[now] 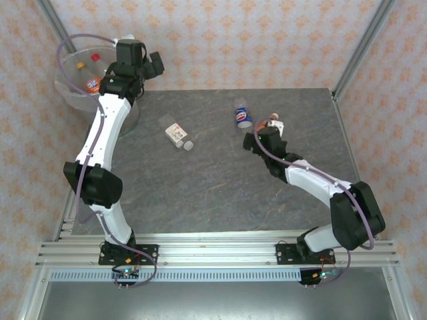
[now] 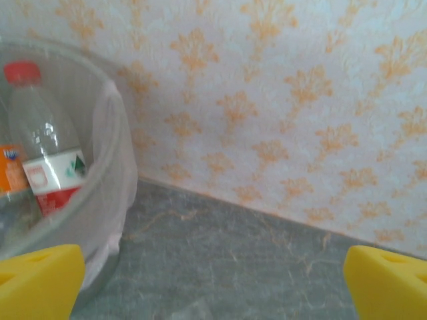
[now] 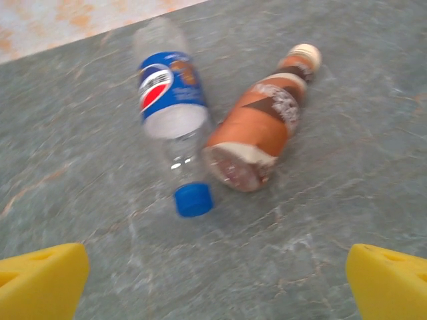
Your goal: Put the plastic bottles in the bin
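Red-cap bottle [image 2: 50, 157] in bin [image 2: 113, 173]; tool [image 2: 213, 283] open.

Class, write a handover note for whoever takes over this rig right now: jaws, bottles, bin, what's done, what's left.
Left gripper: jaws open, empty, beside the bin.
Right gripper: jaws open, empty, by the blue-label bottle and brown-label bottle, lying together on the table.
Done: red-capped bottle and orange-label bottle are in the bin.
To do: those two plus the white-label bottle mid-table.

A grey marbled table [image 1: 220, 180] stood ringed by pale wallpaper [image 1: 253, 40] with orange motifs, behind it and to both sides. Metal posts [image 1: 363, 43] rose at its far corners; aluminium rails [image 1: 213, 250] ran along its near edge.
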Controlling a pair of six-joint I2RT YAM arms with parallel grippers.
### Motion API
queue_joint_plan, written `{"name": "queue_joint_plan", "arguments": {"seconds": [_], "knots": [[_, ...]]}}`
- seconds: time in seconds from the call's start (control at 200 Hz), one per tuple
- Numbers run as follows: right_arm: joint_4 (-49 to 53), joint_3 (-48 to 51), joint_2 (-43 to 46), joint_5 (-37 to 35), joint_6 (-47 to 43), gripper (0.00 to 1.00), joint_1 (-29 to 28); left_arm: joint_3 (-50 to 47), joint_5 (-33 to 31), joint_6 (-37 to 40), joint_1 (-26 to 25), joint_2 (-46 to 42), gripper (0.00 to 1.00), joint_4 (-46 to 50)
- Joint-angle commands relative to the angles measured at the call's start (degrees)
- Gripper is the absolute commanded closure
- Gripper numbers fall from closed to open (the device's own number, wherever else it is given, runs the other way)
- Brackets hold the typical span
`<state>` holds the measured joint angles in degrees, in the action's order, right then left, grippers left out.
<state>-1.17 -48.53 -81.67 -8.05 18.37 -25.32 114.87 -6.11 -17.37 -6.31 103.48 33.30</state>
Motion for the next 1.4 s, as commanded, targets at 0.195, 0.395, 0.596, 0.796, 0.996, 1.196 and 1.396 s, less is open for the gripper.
{"name": "queue_joint_plan", "arguments": {"seconds": [0.195, 0.395, 0.596, 0.796, 0.996, 1.196, 1.396], "knots": [[15.80, -12.99, -9.48, 1.99, 12.51, 0.01, 7.04, -13.79, 1.40, -3.80, -0.64, -8.61, 0.00, -5.75], [24.83, -25.75, -19.80, 5.59, 14.38, 0.01, 11.04, -19.08, 2.39, -3.53, -0.64, -11.37, 0.00, -5.74], [29.40, -36.22, -28.96, 9.36, 17.74, 0.03, 11.82, -21.34, 3.30, -3.03, -0.66, -11.52, 0.00, -5.19], [32.15, -43.31, -35.79, 10.33, 19.97, 0.09, 11.79, -21.80, 2.70, -2.61, -0.64, -11.11, 0.00, -4.86], [32.12, -45.36, -38.98, 10.26, 20.75, 0.14, 11.71, -21.37, 1.56, -1.97, -0.56, -10.41, 0.00, -3.37], [32.13, -46.47, -41.58, 11.38, 20.71, 0.20, 11.22, -21.27, 1.50, -2.10, -0.55, -9.66, 0.00, -2.93], [31.49, -46.73, -43.19, 12.26, 20.74, 0.24, 11.17, -21.00, 1.63, -2.41, -0.55, -9.03, 0.00, -2.45]]}}
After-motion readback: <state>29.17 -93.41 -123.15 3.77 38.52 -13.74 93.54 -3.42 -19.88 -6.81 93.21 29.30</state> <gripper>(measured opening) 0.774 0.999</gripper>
